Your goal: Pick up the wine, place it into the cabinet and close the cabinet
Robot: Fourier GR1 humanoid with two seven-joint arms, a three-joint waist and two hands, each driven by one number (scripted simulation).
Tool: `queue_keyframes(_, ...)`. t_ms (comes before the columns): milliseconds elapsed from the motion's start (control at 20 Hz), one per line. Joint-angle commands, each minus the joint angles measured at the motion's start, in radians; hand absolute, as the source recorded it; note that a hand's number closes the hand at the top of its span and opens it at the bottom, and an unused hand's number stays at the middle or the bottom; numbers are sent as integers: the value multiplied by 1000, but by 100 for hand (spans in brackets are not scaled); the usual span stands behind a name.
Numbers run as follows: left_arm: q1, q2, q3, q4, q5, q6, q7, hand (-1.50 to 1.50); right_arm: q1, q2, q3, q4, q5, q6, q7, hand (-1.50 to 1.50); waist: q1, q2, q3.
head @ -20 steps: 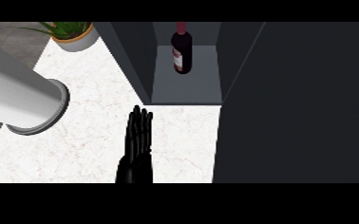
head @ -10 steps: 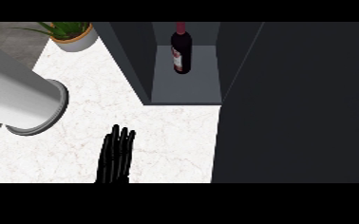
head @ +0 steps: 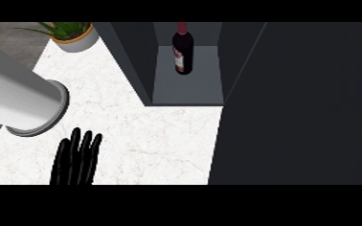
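The wine bottle (head: 182,52), dark with a red cap and a pale label, stands upright at the back of the dark cabinet's (head: 134,62) open compartment. The cabinet door (head: 290,105) is swung open and fills the right side of the head view as a dark panel. My left hand (head: 74,159) lies over the white marble counter (head: 163,139) at the lower left, fingers straight and pointing away from me, holding nothing. It is well apart from the cabinet and the bottle. My right hand does not show.
A big grey cylinder (head: 28,103) lies at the left edge, just beyond my hand. A potted plant (head: 74,38) stands at the back left corner, left of the cabinet.
My left hand has drawn back toward me and to the left, away from the cabinet opening. The bottle has not moved, but the door has swung slightly to the left.
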Motion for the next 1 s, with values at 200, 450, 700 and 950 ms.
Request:
queue_keyframes(200,121,93,167,-88,95,-98,-40,-150,131,12,177,-169,-105,14,89,150,3,-4,-1)
queue_keyframes(450,153,116,261,-76,153,-152,-40,-150,141,0,390,-235,20,26,99,150,-7,-6,-2)
queue_keyframes(700,253,204,401,-74,229,-284,-56,-150,109,33,505,-201,99,-25,92,150,2,-6,-1)
queue_keyframes(950,268,244,481,-83,269,-329,-21,-150,-25,69,650,-161,193,-200,128,150,0,-6,-3)
